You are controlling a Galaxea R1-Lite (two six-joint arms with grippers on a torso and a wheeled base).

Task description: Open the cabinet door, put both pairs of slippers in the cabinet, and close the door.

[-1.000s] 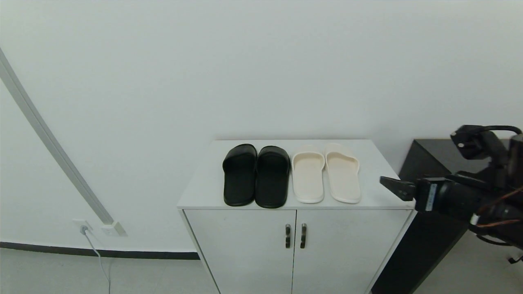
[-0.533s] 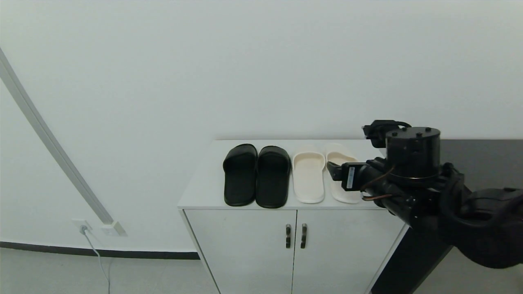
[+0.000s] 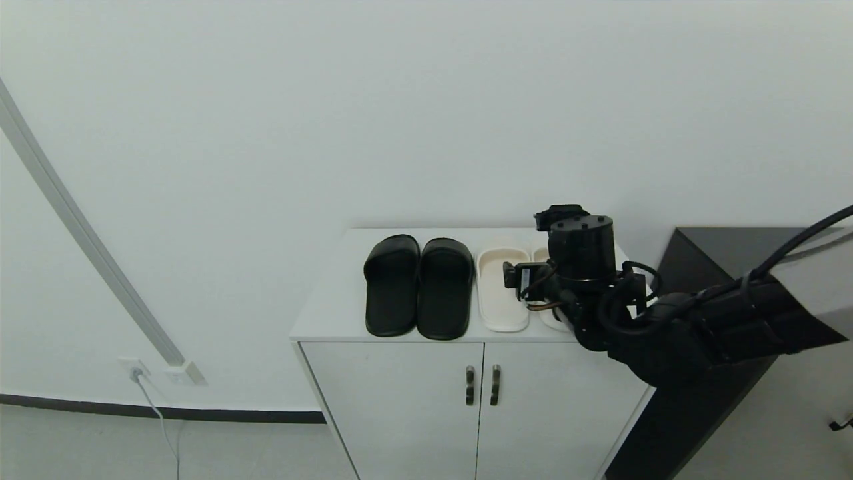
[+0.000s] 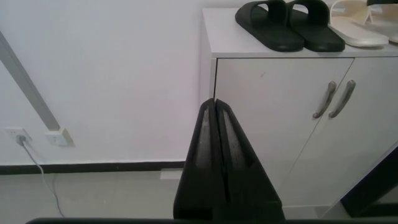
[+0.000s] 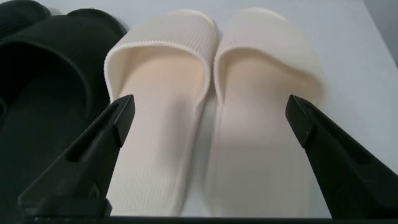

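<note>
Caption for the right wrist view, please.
Right gripper, jaws open, poised over the cream slippers beside the black pair.

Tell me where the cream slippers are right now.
In the head view, the cream slippers sit side by side on the white cabinet top, right of the black slippers; the open right hand hovers close to them.

Atop the shut white cabinet (image 3: 400, 407), black slippers (image 3: 418, 288) and cream slippers (image 3: 503, 290) lie side by side.

White wall (image 3: 400, 100), grey floor (image 3: 80, 447)
</note>
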